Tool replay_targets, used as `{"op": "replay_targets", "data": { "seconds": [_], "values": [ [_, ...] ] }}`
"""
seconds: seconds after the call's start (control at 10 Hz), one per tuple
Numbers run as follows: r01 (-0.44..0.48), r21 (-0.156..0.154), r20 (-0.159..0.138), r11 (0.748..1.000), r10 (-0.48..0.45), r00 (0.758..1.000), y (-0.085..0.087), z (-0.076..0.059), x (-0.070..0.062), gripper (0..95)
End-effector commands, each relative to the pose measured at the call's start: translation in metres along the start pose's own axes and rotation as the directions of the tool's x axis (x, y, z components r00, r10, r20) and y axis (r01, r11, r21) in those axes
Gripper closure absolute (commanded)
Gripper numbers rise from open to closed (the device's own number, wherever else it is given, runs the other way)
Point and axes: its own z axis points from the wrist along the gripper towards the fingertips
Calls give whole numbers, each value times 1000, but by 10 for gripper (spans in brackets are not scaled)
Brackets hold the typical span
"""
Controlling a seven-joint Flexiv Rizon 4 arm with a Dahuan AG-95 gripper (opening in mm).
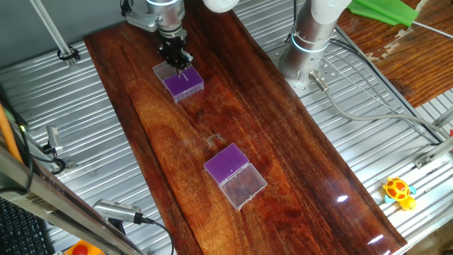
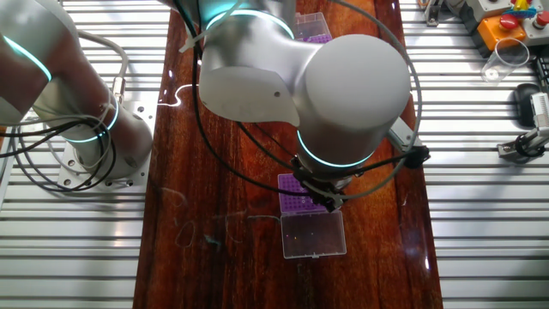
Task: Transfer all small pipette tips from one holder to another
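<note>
Wooden board [image 1: 297,152], gripper [image 1: 181,69] over holder [image 1: 183,83]

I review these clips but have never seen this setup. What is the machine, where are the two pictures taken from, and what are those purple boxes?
It is two robot arms, one with a two-finger gripper. Both cameras are fixed, looking down at the wooden table from opposite sides; in the other view the arm's bulk hides most of the gripper. Two clear holders with purple inserts lie on the wood: the far holder, which the gripper is poised over, and the near holder, lid open. The pipette tips are too small to make out, and I cannot tell whether the gripper holds one.
</note>
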Motion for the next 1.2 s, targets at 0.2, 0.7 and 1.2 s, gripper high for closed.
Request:
{"op": "replay_targets", "data": {
  "seconds": [0.2,0.7,1.2],
  "values": [
    [-3,0,1,1000,3,1000,0,2,0,950],
    [-3,2,4,1000,3,1000,0,7,1,950],
    [-6,-4,7,1000,6,1000,-1,14,1,760]
  ]
}}
